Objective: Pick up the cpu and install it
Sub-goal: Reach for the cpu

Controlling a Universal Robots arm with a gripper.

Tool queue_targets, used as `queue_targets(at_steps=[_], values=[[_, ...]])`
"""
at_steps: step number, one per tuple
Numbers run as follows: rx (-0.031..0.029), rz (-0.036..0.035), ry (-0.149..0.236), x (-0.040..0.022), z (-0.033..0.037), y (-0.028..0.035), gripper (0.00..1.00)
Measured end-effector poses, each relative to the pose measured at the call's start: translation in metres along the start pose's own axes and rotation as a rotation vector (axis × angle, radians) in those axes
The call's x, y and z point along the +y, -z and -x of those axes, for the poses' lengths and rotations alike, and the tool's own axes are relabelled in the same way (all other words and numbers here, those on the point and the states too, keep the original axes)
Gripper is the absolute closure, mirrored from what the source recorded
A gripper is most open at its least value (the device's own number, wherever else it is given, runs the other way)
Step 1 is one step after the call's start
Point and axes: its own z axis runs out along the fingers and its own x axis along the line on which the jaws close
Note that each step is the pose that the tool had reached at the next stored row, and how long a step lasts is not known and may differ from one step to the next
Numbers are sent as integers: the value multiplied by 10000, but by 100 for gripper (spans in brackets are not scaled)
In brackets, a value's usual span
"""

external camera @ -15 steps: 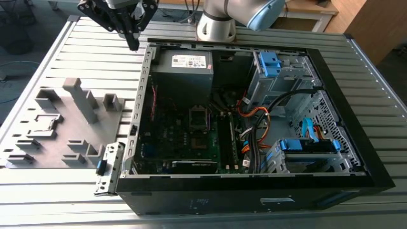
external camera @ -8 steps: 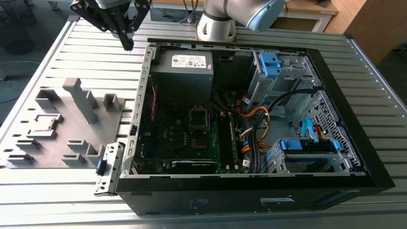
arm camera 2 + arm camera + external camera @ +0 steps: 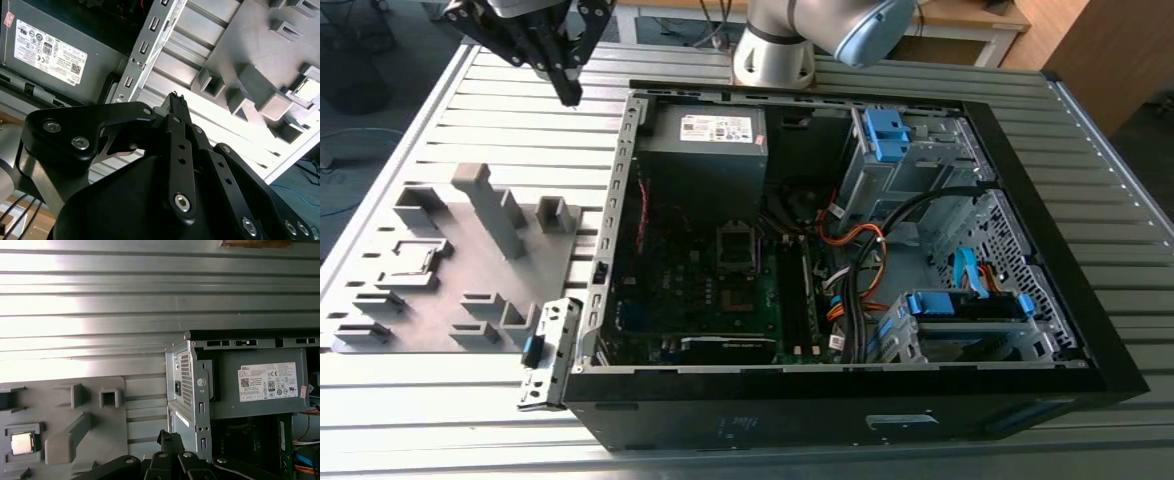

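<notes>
One cpu (image 3: 22, 443), silver top up, sits flat in a square pocket of the grey fixture tray (image 3: 454, 250). In the second wrist view I see it as a bright square in that same pocket. It is seated in the pocket and nothing is touching it.

The tray lies on the slatted metal desk (image 3: 454, 420), just beside the open computer case (image 3: 1067, 330), on the exterior view's left of it. It has several other pockets and upright blocks around the cpu's slot.

The claw (image 3: 568, 95) is narrow, tips pressed together, gripping nothing. It hangs above the desk near the case's corner at the power supply (image 3: 707, 140) end. It is well apart from the cpu and clear of the tray. Both wrist views show the tips meeting at a point, with the case's edge just beside them.

Inside the case the motherboard (image 3: 707, 290) lies flat, with the black socket frame (image 3: 736, 245) near its middle, below the power supply in the exterior view. I can't tell whether the frame is latched. Orange cables (image 3: 861, 240) and blue drive brackets (image 3: 887, 135) sit toward the exterior view's right. The arm's base (image 3: 774, 55) stands behind the case.
</notes>
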Motion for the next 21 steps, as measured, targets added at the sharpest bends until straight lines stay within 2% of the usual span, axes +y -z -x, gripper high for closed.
queue_targets(at_steps=[12, 21], values=[[-164, 13, 7, -20, -334, 16, 89], [-267, 20, 12, -40, -640, 26, 89]])
